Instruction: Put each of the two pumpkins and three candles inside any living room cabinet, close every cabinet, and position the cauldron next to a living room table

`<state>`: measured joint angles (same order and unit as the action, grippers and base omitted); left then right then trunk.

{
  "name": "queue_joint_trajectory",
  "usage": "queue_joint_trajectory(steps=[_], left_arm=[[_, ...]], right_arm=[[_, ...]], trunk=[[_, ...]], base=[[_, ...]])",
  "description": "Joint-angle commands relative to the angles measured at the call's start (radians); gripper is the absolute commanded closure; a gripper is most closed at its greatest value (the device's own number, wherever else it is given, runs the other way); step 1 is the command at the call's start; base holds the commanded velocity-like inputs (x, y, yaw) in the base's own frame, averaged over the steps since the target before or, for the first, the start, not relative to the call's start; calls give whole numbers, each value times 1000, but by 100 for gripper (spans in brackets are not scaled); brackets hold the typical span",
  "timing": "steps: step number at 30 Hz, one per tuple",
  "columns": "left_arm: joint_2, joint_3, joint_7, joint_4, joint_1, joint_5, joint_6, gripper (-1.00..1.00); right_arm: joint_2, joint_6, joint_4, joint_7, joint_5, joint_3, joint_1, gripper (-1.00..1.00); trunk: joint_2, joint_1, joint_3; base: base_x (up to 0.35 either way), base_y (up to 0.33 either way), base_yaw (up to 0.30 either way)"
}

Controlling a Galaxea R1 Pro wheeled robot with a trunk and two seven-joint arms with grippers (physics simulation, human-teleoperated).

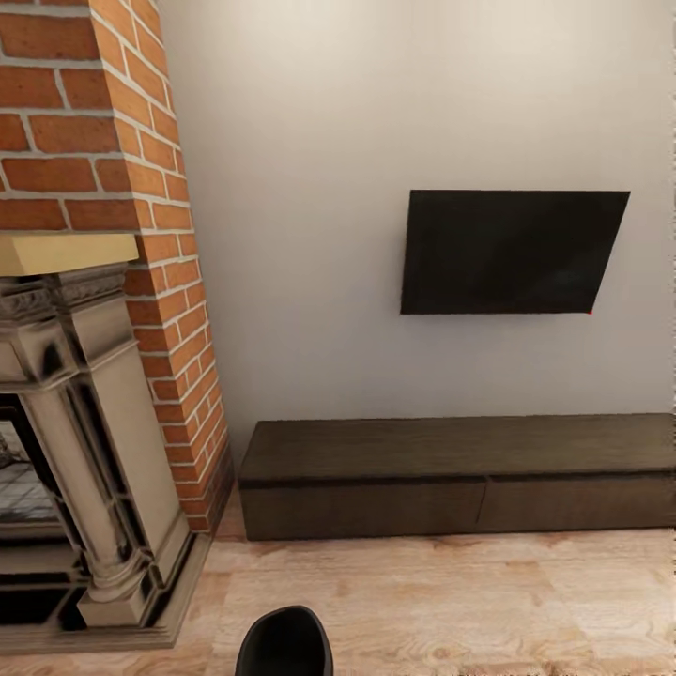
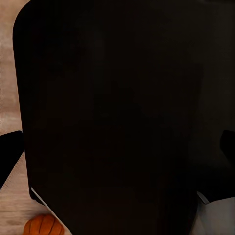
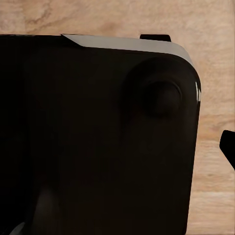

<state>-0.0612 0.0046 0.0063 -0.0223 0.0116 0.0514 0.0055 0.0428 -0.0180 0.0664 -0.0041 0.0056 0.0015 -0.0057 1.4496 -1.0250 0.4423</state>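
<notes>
The long low dark-brown cabinet (image 1: 460,474) stands against the white wall, and both drawer fronts in view are closed. One small orange pumpkin (image 2: 43,226) lies on the wooden floor beside the robot's black base (image 2: 112,117). My left gripper (image 2: 117,152) hangs open over that base, with one dark fingertip (image 2: 10,156) at each side and nothing between them. My right gripper (image 3: 117,147) also hangs over the black base and looks open; one fingertip (image 3: 228,147) shows against the floor. Candles and table are out of view.
An ornate beige fireplace (image 1: 84,451) with a red brick chimney (image 1: 103,122) fills the left. A black screen (image 1: 512,252) hangs on the wall above the cabinet. Light wooden floor (image 1: 451,601) lies before the cabinet. A black rounded shape (image 1: 284,643) sits at the bottom edge.
</notes>
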Motion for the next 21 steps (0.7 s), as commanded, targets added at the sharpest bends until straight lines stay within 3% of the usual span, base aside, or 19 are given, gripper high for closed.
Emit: queue_joint_trajectory(steps=[1,15,21], left_arm=[[0,0,0,-2,1,5,1,-100],[0,0,0,-2,1,5,1,-100],[0,0,0,-2,1,5,1,-100]], right_arm=[[0,-2,0,0,1,0,0,-100],[0,-2,0,0,1,-2,0,-100],[1,-2,-1,0,-1,-2,0,-100]], trunk=[[0,0,1],[0,0,1],[0,0,1]], base=[[0,16,-74],[23,174,-14],[12,52,0]])
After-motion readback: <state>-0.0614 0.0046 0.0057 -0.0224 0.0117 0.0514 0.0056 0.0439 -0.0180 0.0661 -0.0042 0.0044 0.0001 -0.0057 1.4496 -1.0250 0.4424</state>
